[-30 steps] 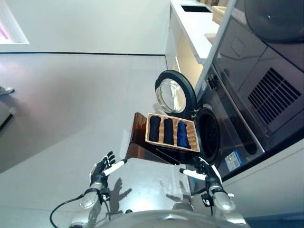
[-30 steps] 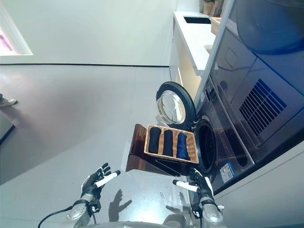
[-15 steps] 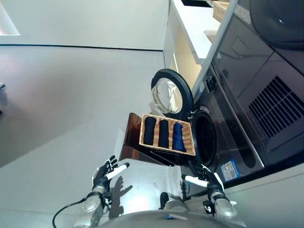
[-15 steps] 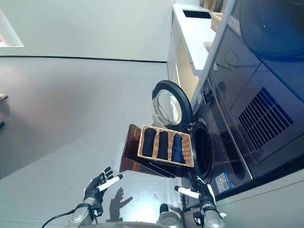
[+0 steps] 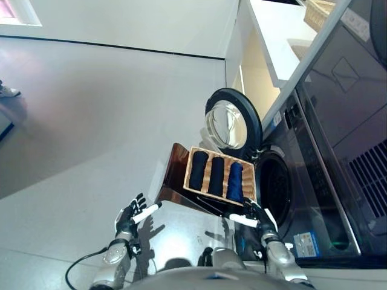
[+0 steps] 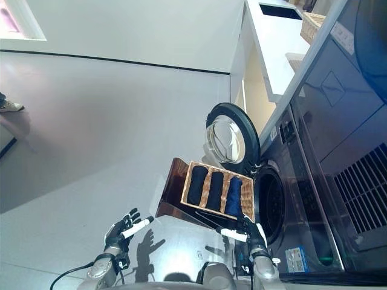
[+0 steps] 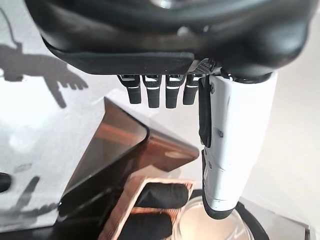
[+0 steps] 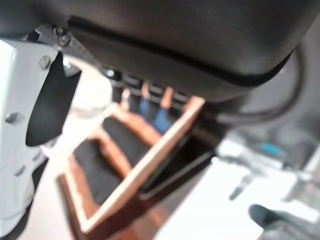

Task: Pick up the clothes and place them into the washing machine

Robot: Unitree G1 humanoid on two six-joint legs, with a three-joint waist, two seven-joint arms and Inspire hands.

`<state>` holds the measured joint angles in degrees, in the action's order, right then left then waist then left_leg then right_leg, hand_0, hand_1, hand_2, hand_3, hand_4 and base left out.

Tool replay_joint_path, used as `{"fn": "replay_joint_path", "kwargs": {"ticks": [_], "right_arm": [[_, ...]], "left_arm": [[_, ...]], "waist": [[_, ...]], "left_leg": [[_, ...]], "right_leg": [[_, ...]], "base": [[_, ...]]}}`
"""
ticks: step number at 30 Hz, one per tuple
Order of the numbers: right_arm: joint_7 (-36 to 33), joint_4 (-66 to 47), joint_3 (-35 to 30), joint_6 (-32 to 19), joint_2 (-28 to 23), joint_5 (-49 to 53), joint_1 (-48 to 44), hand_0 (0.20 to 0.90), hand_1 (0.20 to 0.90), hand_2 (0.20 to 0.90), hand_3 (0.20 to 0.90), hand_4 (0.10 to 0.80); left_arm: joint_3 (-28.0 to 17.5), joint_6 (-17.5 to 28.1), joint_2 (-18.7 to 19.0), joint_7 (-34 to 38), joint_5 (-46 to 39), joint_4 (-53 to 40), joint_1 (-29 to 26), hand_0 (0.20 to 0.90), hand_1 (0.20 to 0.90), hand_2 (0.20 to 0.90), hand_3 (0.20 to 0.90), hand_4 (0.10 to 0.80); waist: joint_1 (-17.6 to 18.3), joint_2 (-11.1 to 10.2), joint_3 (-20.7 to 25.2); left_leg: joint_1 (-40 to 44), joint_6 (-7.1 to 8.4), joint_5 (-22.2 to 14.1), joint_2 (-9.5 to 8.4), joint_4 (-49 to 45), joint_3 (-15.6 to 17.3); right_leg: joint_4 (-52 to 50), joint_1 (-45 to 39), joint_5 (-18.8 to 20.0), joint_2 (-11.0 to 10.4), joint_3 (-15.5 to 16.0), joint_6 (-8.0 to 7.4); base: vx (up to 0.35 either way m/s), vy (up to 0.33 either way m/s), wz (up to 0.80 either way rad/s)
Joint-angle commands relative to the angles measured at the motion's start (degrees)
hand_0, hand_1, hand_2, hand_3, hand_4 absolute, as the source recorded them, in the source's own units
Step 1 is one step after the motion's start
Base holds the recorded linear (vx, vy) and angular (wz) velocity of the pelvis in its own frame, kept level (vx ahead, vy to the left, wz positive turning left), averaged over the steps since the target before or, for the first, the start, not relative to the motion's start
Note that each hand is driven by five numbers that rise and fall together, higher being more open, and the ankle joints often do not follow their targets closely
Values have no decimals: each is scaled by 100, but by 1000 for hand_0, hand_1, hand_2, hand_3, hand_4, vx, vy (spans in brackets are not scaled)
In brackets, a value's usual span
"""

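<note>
— What stands before you?
— The washing machine (image 5: 302, 199), its round door (image 5: 233, 124) swung open; beside its mouth, a wicker tray (image 5: 219, 176) on a brown stand (image 5: 175, 181) holds three rolled dark clothes (image 5: 216, 176).
— Your hands?
— My left hand (image 5: 128, 219) and right hand (image 5: 257, 219) hover empty near the stand, fingers spread.
</note>
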<state>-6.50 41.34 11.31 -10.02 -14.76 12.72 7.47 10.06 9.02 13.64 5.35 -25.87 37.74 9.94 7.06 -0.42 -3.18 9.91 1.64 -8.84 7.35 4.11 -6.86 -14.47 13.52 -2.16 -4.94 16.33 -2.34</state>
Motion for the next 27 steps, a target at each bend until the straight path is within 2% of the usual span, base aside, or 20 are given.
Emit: {"fn": "replay_joint_path", "kwargs": {"ticks": [1, 2, 3, 4, 5, 6, 9, 10, 11, 13, 15, 18, 20, 21, 23, 25, 27], "right_arm": [[-211, -487, -106, -394, -198, 99, -245, 900, 900, 900, 900, 800], [-211, -487, -106, -395, -194, 99, -247, 900, 900, 900, 900, 800], [-292, -425, -71, -441, -272, 141, -353, 900, 900, 900, 900, 800], [-329, -418, -65, -450, -277, 159, -406, 900, 900, 900, 900, 800], [-330, -415, -70, -451, -274, 159, -412, 900, 900, 900, 900, 800], [-359, -490, -131, -465, -332, 171, -392, 900, 900, 900, 900, 800], [-445, -490, -171, -467, -319, 210, -355, 900, 900, 900, 900, 800], [-446, -490, -174, -467, -320, 210, -355, 900, 900, 900, 900, 800], [-516, -439, -178, -472, -309, 245, -379, 900, 900, 900, 900, 800], [-560, -422, -166, -476, -318, 235, -425, 900, 900, 900, 900, 800], [-615, -386, -145, -490, -331, 216, -486, 900, 900, 900, 900, 800], [-631, -382, -106, -485, -344, 153, -544, 900, 900, 900, 900, 800], [-627, -382, -93, -481, -341, 140, -568, 900, 900, 900, 900, 800], [-598, -404, -75, -474, -316, 114, -568, 900, 900, 900, 900, 800], [-599, -296, -47, -470, -247, 88, -627, 900, 900, 900, 900, 800], [-570, -281, 16, -450, -160, 173, -804, 900, 900, 900, 900, 800], [-579, -268, 114, -424, -113, 195, -997, 900, 900, 900, 900, 800]], "left_arm": [[48, 418, -5, -51, -115, -528, -385, 900, 900, 900, 900, 800], [47, 418, -1, -51, -115, -528, -387, 900, 900, 900, 900, 800], [117, 415, 1, -61, -229, -589, -458, 900, 900, 900, 900, 800], [158, 416, 5, -60, -240, -639, -510, 900, 900, 900, 900, 800], [160, 414, 8, -59, -240, -639, -517, 900, 900, 900, 900, 800], [181, 400, -17, -42, -259, -701, -533, 900, 900, 900, 900, 800], [210, 387, -39, 20, -261, -625, -590, 900, 900, 900, 900, 800], [214, 389, -40, 21, -262, -621, -595, 900, 900, 900, 900, 800], [250, 406, -44, 88, -311, -602, -638, 900, 900, 900, 900, 800], [246, 411, -35, 114, -325, -567, -648, 900, 900, 900, 900, 800], [247, 423, -38, 148, -336, -523, -619, 900, 900, 900, 900, 800], [196, 424, -42, 167, -312, -451, -573, 900, 900, 900, 900, 800], [177, 437, -49, 175, -312, -433, -566, 900, 900, 900, 900, 800], [148, 446, -59, 166, -337, -415, -563, 900, 900, 900, 900, 800], [166, 462, -52, 181, -291, -316, -631, 900, 900, 900, 900, 800], [112, 546, 31, 266, -320, -327, -772, 900, 900, 900, 900, 800], [48, 602, 101, 386, -366, -370, -874, 900, 900, 900, 900, 800]], "waist": [[-122, -134, -218], [-105, -158, -205], [-274, -355, -393], [-356, -447, -494], [-355, -437, -507], [-447, -559, -607], [-570, -675, -708], [-595, -648, -722], [-668, -702, -765], [-760, -639, -791], [-917, -495, -769], [-1074, -304, -742], [-1106, -273, -741], [-1100, -253, -706], [-1086, -253, -616], [-1048, -269, -556], [-1068, -289, -524]], "left_leg": [[325, 400, 736, -164, -1793, 533], [298, 396, 761, -189, -1789, 514], [-455, 426, 1170, -219, -3018, 526], [-735, 376, 1273, -262, -3483, 485], [-758, 378, 1249, -251, -3536, 476], [-1082, 291, 1321, -269, -4058, 624], [-1781, 103, 1076, -187, -3779, 902], [-1779, 100, 1019, -154, -3835, 913], [-2153, 66, 940, -86, -3392, 906], [-2339, 113, 1042, 41, -2610, 901], [-2517, 276, 1572, 157, -1619, 707], [-2528, 459, 2125, 184, -742, 497], [-2503, 503, 2167, 159, -674, 518], [-2409, 462, 2038, 161, -650, 580], [-2415, 382, 1903, 49, -892, 665], [-2407, 266, 1718, -77, -1061, 830], [-2447, 199, 1621, -109, -1091, 975]], "right_leg": [[506, -44, 869, 62, -112, -338], [523, -33, 888, 34, -105, -340], [663, -389, 753, 55, -202, -194], [710, -531, 714, 66, -234, -123], [707, -533, 714, 76, -226, -121], [748, -726, 603, 79, -233, -31], [799, -991, 445, 60, -395, -16], [782, -999, 424, 88, -410, -20], [835, -1148, 368, 46, -532, -51], [910, -1278, 294, 97, -660, -104], [1033, -1532, 171, 192, -841, -175], [1137, -1890, -11, 225, -1073, -261], [1177, -2039, -75, 168, -1163, -304], [1167, -2086, -144, 136, -1260, -329], [1212, -2212, -166, -71, -1351, -420], [1169, -2116, -90, -274, -1538, -515], [1181, -1992, -34, -393, -1589, -580]], "base": [[80, -126, -11], [58, -201, -7], [26, -198, -13], [28, -195, -25], [74, -168, -37], [90, -125, -47], [107, -60, -11], [172, 39, 6], [191, 80, 4], [260, 135, -14], [325, 190, -31], [295, 169, -50], [188, 129, -56], [238, 191, -81], [237, 202, -71], [220, 228, -43], [100, 157, -27]]}}
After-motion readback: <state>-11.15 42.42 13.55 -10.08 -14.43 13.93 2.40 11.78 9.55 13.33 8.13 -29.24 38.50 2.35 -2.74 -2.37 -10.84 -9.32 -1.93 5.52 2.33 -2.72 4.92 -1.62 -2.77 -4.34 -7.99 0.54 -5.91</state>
